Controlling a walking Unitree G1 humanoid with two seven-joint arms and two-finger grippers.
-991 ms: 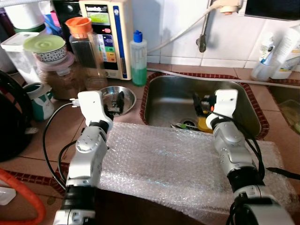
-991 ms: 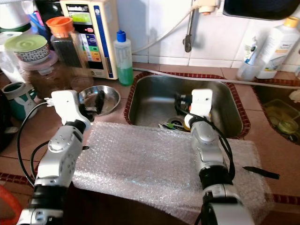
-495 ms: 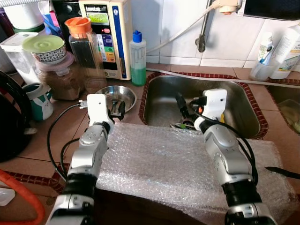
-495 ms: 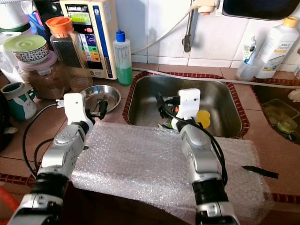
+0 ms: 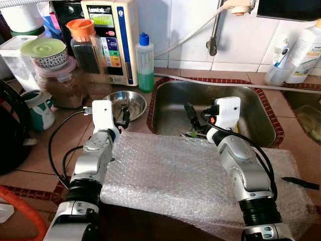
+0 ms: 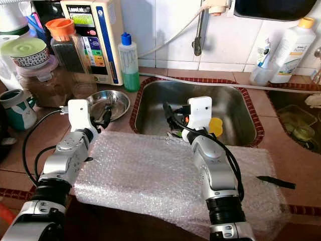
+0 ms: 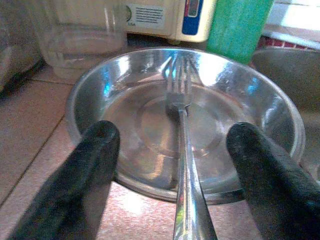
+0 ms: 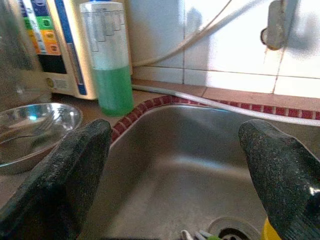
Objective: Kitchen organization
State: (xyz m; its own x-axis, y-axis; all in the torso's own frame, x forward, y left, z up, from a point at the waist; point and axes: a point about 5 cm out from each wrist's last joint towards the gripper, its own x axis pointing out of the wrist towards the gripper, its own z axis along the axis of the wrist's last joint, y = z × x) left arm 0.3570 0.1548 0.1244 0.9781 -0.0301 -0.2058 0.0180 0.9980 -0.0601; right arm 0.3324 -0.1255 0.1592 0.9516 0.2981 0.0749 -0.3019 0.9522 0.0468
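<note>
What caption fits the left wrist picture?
Open left pincer facing a fork resting in a steel bowl.

Silver bowl, green soap bottle, orange-capped jar, yellow cup, terracotta counter, steel sink.

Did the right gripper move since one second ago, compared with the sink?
Yes. The right gripper has swung toward the robot's left over the sink, from the yellow object toward the drain, fingers open.
</note>
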